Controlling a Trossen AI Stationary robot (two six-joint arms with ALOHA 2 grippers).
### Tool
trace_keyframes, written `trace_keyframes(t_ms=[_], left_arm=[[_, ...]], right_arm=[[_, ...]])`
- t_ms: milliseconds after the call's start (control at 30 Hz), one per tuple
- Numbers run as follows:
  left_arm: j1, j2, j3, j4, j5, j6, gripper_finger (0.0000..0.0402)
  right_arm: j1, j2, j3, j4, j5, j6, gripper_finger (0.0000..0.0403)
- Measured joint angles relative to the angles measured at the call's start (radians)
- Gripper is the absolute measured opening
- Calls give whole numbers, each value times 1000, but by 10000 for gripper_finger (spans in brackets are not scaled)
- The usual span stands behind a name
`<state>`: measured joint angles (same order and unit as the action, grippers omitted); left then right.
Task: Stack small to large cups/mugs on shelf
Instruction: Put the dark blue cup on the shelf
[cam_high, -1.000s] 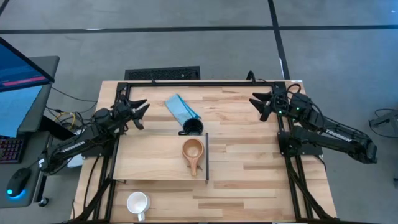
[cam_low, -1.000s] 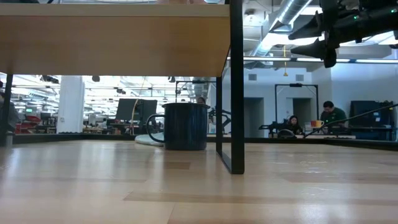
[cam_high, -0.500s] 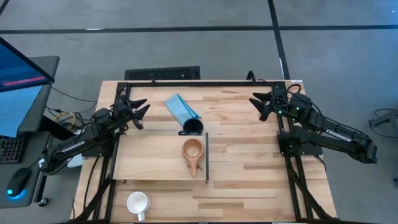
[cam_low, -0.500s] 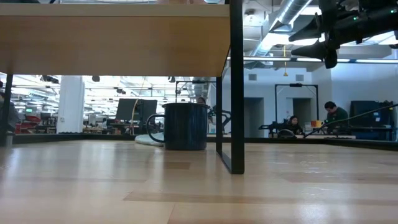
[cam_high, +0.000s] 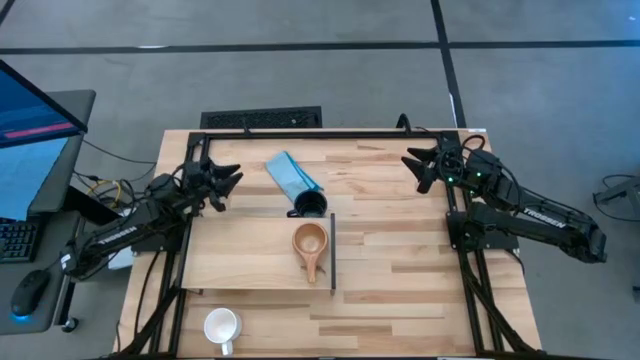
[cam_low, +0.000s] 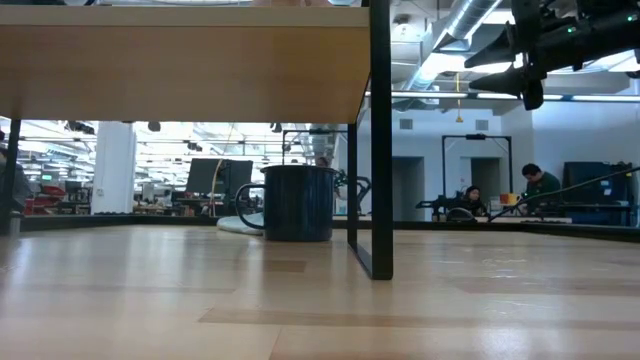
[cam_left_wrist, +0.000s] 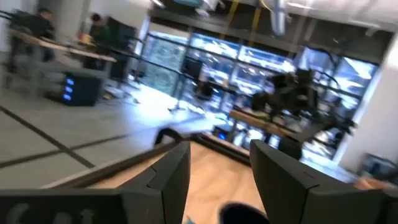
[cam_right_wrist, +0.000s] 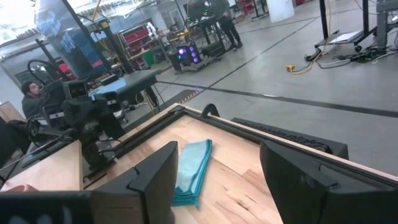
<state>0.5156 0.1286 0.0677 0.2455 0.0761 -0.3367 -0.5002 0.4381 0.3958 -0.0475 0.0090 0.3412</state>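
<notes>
The shelf (cam_high: 250, 255) is a pale board raised on dark legs, its dark strip (cam_high: 332, 250) on the right edge. In the low view I see the shelf from below (cam_low: 180, 60). The tan wooden cup (cam_high: 309, 241) stands on the shelf, stub handle toward the near edge. The black mug (cam_high: 310, 205) stands upright on the table at the shelf's far edge and also shows in the low view (cam_low: 297, 203). The white mug (cam_high: 221, 325) stands at the near left. My left gripper (cam_high: 226, 187) is open and empty, left of the black mug. My right gripper (cam_high: 418, 168) is open and empty at the far right.
A folded blue cloth (cam_high: 292, 177) lies behind the black mug and shows in the right wrist view (cam_right_wrist: 189, 171). A shelf leg (cam_low: 380, 140) stands just right of the mug. Bare tabletop (cam_high: 400, 260) lies right of the shelf. People sit in the room beyond.
My left gripper has turned a little, nearly in place, still open. The cups, the shelf and my right arm have kept still.
</notes>
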Motion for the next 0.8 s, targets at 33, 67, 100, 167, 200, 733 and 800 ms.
trace_keyframes(t_ms=[33, 67, 100, 167, 200, 733, 800], left_arm=[[0, 10, 0, 0, 15, 0, 158], [0, 22, 0, 0, 26, 0, 158], [0, 35, 1, 0, 32, 0, 158], [0, 74, 19, -5, 41, 11, 158], [0, 96, 35, -5, 44, 31, 158], [0, 586, 420, -260, 23, 377, 158], [0, 649, 473, -312, 15, 381, 158]], right_arm=[[0, 0, 0, 0, 0, 0, 249], [0, 0, 0, 0, 0, 0, 249], [0, 0, 0, 0, 0, 0, 249], [0, 0, 0, 1, 0, 0, 249], [0, 0, 0, 2, 0, 1, 249], [0, 1, 0, 3, 23, 34, 249], [0, 1, 0, 3, 23, 34, 249]])
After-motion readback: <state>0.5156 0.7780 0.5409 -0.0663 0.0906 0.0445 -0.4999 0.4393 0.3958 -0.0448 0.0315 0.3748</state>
